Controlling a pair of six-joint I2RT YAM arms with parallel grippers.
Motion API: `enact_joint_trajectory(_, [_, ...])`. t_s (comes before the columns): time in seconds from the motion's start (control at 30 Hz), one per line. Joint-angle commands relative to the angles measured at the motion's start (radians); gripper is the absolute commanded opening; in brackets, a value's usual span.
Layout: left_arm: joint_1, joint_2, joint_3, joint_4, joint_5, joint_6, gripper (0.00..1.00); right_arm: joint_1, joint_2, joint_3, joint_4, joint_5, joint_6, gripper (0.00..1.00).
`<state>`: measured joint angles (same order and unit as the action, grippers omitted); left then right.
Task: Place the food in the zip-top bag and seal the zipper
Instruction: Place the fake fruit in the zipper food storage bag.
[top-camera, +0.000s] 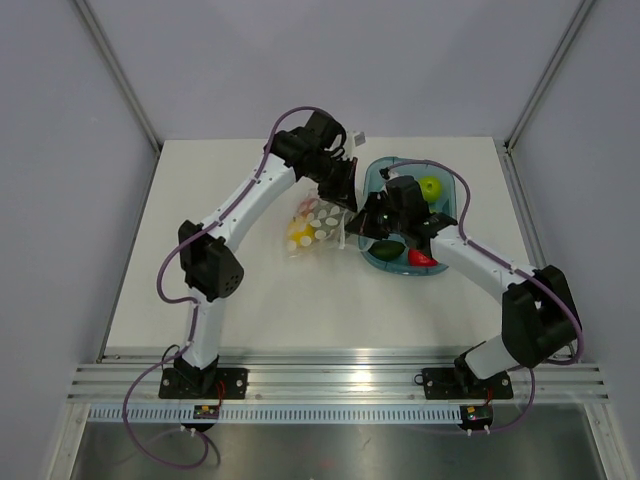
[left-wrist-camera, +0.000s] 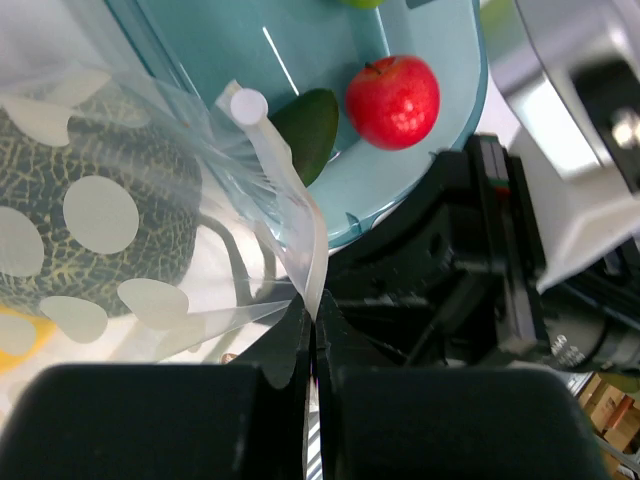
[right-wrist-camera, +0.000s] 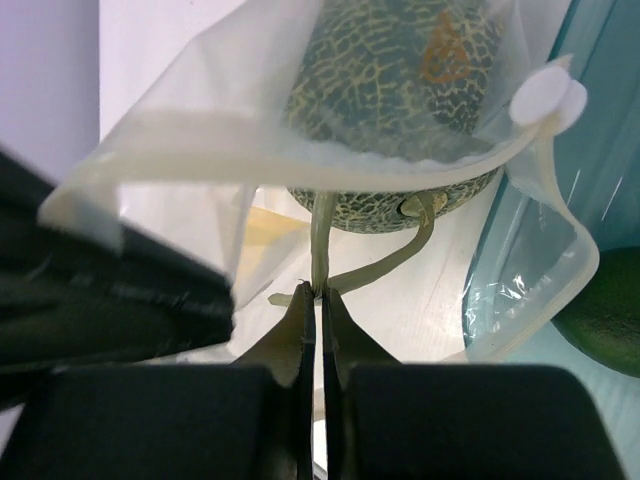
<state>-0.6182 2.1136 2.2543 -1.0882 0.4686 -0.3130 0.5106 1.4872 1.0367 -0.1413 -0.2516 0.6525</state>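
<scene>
The dotted clear zip-top bag (top-camera: 313, 224) lies left of the blue tray. It holds the rough grey-green ball (left-wrist-camera: 95, 225), also in the right wrist view (right-wrist-camera: 400, 70), and a yellow piece (top-camera: 297, 236). My left gripper (left-wrist-camera: 313, 316) is shut on the bag's mouth edge. My right gripper (right-wrist-camera: 320, 292) is shut on the ball's stem, and the mouth gapes. The zipper (right-wrist-camera: 200, 135) runs along the upper lip. A red apple (left-wrist-camera: 393, 100), a dark green piece (left-wrist-camera: 310, 130) and a bright green apple (top-camera: 430, 186) lie in the tray.
The rigid translucent blue tray (top-camera: 452, 205) stands right of the bag, its wall touching the bag's mouth corner (right-wrist-camera: 610, 120). Both wrists crowd together between bag and tray. Grey walls enclose the white table (top-camera: 220, 290) on three sides.
</scene>
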Motion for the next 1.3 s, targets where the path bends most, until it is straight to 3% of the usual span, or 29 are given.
enact_joint_trajectory(0.0, [-0.005, -0.121, -0.044, 0.071, 0.081, 0.031, 0.0, 0.014, 0.044, 0.013, 0.069, 0.034, 0.055, 0.0])
enact_joint_trajectory(0.17, [-0.005, -0.152, -0.082, 0.068, 0.105, 0.043, 0.0, 0.014, 0.1, 0.008, 0.118, 0.052, 0.084, 0.0])
enact_joint_trajectory(0.4, [-0.005, -0.182, -0.183, 0.114, 0.094, 0.038, 0.0, 0.016, 0.099, -0.026, 0.31, -0.077, 0.119, 0.0])
enact_joint_trajectory(0.67, [0.003, -0.152, -0.173, 0.106, 0.058, 0.048, 0.0, 0.023, 0.062, -0.003, 0.165, -0.066, 0.064, 0.01])
enact_joint_trajectory(0.7, [0.003, -0.153, -0.177, 0.108, 0.054, 0.049, 0.0, 0.023, 0.058, 0.003, 0.113, -0.067, 0.053, 0.02])
enact_joint_trajectory(0.83, [0.012, -0.17, -0.191, 0.114, 0.048, 0.058, 0.0, 0.025, 0.033, -0.007, 0.031, -0.029, 0.015, 0.35])
enact_joint_trajectory(1.1, [0.025, -0.178, -0.219, 0.119, 0.047, 0.074, 0.0, 0.025, -0.03, -0.02, -0.052, 0.041, -0.014, 0.38])
enact_joint_trajectory(1.27, [0.025, -0.188, -0.24, 0.12, 0.041, 0.084, 0.0, 0.023, -0.123, 0.017, -0.171, 0.162, -0.066, 0.48])
